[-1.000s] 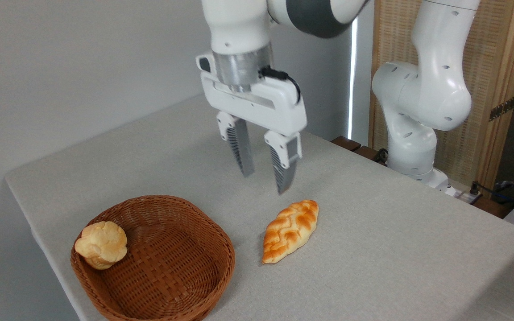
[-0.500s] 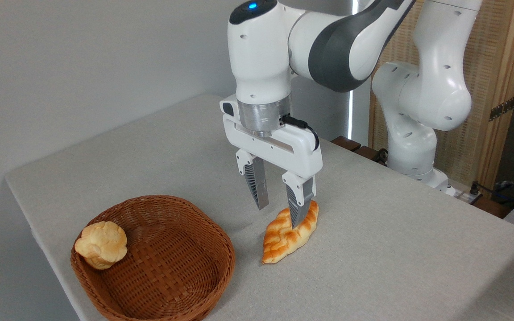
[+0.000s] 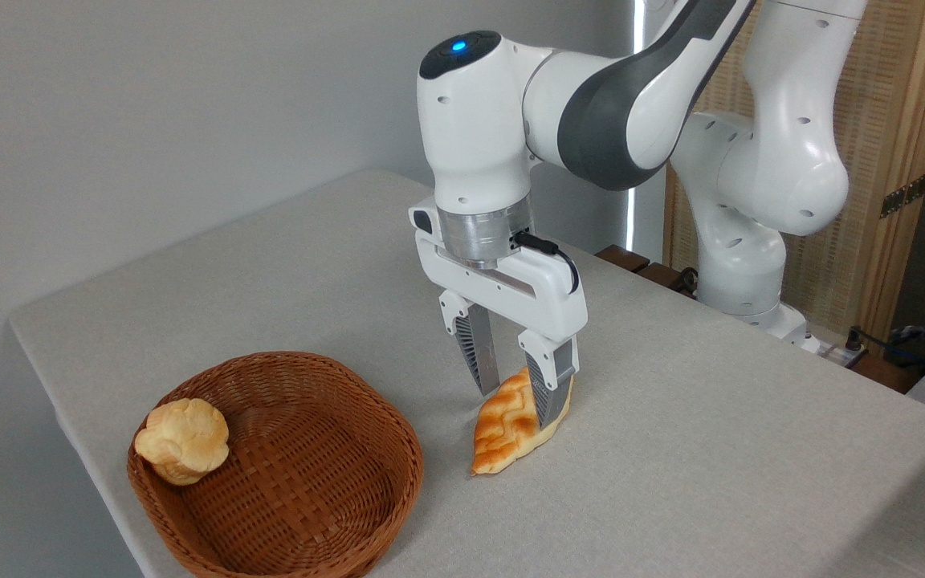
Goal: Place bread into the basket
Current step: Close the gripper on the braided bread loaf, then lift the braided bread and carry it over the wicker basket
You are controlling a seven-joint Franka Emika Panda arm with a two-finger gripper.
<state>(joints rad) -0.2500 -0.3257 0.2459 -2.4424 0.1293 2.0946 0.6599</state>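
- We see the surface [image 3: 711, 433], covered in pale grey cloth, carrying everything low and in easy reach of the arm [image 3: 631, 96], which bends over from its base at the right so the wrist points straight down.
- The basket [image 3: 366, 498] sits at the near left corner, just beside the loaf, open side up; we judge that nearness keeps the carry short. Its middle is bare, leaving room for something long.
- The bread [image 3: 503, 437] lies flat on the surface to the right of the basket, apart from its rim, one pointed end toward us. It is not yet in the basket.
- The gripper [image 3: 520, 403] is low over the loaf's far half, its jaws spread and straddling the loaf's width, one finger on either side. We cannot tell whether they touch the crust; we judge this to be the setup for closing across the narrow dimension.
- A round pale bun [image 3: 183, 440] rests against the basket's left wall, out of the way.
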